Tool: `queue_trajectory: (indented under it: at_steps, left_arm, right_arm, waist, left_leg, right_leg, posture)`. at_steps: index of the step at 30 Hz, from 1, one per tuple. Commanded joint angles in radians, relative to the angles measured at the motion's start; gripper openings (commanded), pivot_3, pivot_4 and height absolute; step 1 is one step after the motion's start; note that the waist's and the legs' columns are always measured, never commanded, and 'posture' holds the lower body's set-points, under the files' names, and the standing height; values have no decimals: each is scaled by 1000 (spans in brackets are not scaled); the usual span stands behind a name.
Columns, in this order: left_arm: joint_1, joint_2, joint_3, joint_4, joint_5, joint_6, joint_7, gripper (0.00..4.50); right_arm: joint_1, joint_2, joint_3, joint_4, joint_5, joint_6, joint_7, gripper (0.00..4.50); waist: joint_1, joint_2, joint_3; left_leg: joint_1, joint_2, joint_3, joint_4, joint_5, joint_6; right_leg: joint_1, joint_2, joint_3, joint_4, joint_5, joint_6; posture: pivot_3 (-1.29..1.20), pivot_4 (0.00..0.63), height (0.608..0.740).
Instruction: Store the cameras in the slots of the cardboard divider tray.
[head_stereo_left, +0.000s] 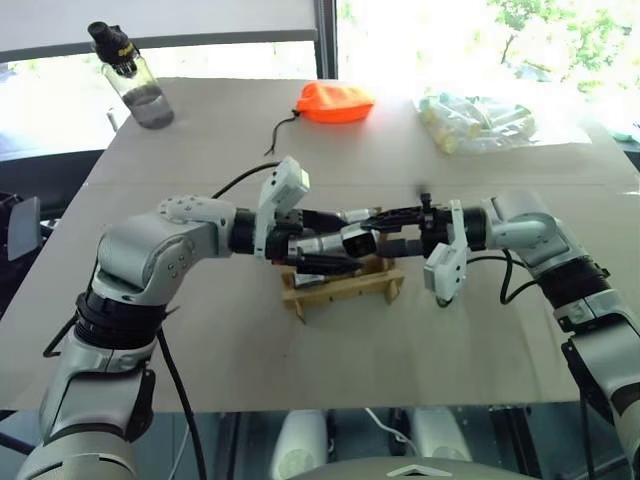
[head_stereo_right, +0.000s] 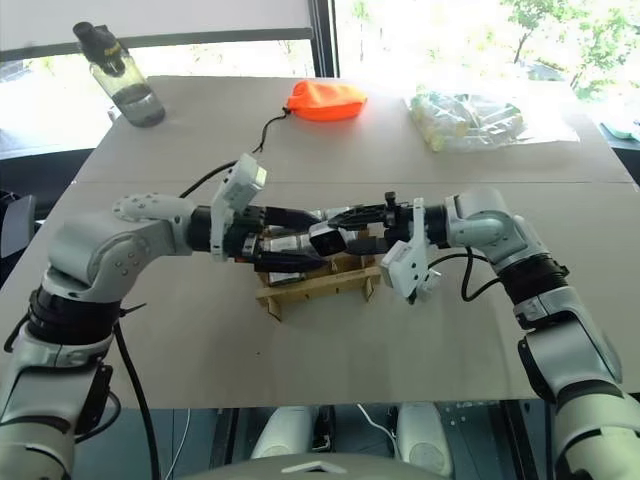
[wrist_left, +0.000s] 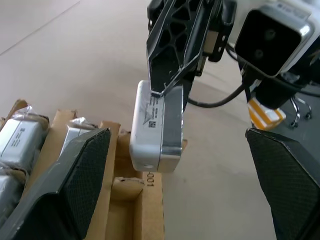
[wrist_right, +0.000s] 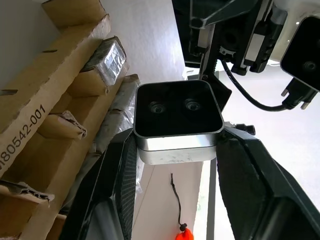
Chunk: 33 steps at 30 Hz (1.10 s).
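My right gripper (wrist_right: 177, 137) is shut on a silver-grey camera (wrist_right: 177, 107), its dark face with two lenses toward the wrist. It holds the camera (wrist_left: 150, 125) in the air just above the near end of the cardboard divider tray (head_stereo_left: 345, 288). My left gripper (wrist_left: 176, 132) comes from the opposite side, open wide, with one finger on either side of the held camera and not touching it. Several wrapped cameras (wrist_left: 20, 135) sit in the tray's slots. Both grippers meet over the tray at the table's middle.
An orange drawstring pouch (head_stereo_left: 333, 101) with a black cord lies at the back centre. At the back right is a clear bag of pale items (head_stereo_left: 475, 122), and at the back left corner stands a water bottle (head_stereo_left: 135, 75). Bare tabletop surrounds the tray.
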Motion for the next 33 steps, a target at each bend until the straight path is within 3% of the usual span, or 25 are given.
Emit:
queue_trajectory:
  at_steps: [1, 15, 16, 17, 23, 24, 26, 30, 33]
  left_arm:
    - [-52, -2, -33, 39, 45, -14, -26, 4481]
    - [-92, -30, -58, 65, 90, -5, -75, 4481]
    - [-92, -30, -58, 65, 91, -4, -77, 3964]
    - [-90, -30, -58, 64, 91, -4, -80, 3763]
    - [-86, -34, -55, 53, 87, 4, -83, 930]
    - [-85, -35, -55, 50, 87, 6, -83, 726]
    - [-81, -34, -55, 44, 86, 9, -83, 753]
    - [-76, -35, -54, 41, 88, 8, -86, 753]
    - [-66, -33, -46, 35, 91, -3, -81, 753]
  right_arm:
    - [-21, -3, 2, -34, 22, 5, -25, 1749]
    - [-8, -2, 53, -58, 20, 29, -28, 1749]
    - [-8, -2, 53, -58, 20, 29, -28, 1749]
    - [-9, -2, 54, -58, 19, 30, -29, 1749]
    - [-3, -8, 59, -69, 31, 49, -24, 1749]
    - [2, -9, 63, -78, 56, 81, -10, 1749]
    - [8, -15, 69, -94, 84, 124, 12, 2807]
    - [13, -21, 63, -105, 107, 146, 22, 4489]
    - [51, -56, 55, -148, 211, 211, 68, 4500]
  waist:
    - [1, 0, 0]
    - [0, 0, 0]
    - [0, 0, 0]
    - [0, 0, 0]
    - [0, 0, 0]
    - [0, 0, 0]
    - [0, 0, 0]
    - [0, 0, 0]
    - [3, 0, 0]
  left_leg:
    - [0, 0, 0, 0, 0, 0]
    - [-1, 0, 0, 0, 0, 0]
    - [-1, 0, 0, 0, 0, 0]
    - [-1, 0, 0, 0, 0, 0]
    - [-1, 0, 0, 0, 0, 0]
    - [-1, 0, 0, 0, 0, 0]
    - [-1, 0, 0, 0, 0, 0]
    - [-1, 0, 0, 0, 0, 0]
    - [-1, 0, -1, 0, 0, 0]
  right_leg:
    - [0, 0, 0, 0, 0, 0]
    - [-1, 0, 0, 0, 0, 0]
    - [-1, 0, 0, 0, 0, 0]
    - [-1, 0, 0, 0, 0, 0]
    - [-1, 0, 0, 0, 0, 0]
    - [-1, 0, 0, 0, 0, 0]
    - [-1, 0, 0, 0, 0, 0]
    - [-1, 0, 0, 0, 0, 0]
    - [-1, 0, 0, 0, 0, 0]
  posture:
    - [0, 150, 726]
    - [0, 150, 726]
    - [0, 150, 726]
    - [0, 150, 726]
    - [0, 150, 726]
    - [0, 150, 726]
    - [0, 150, 726]
    - [0, 150, 726]
    - [0, 150, 726]
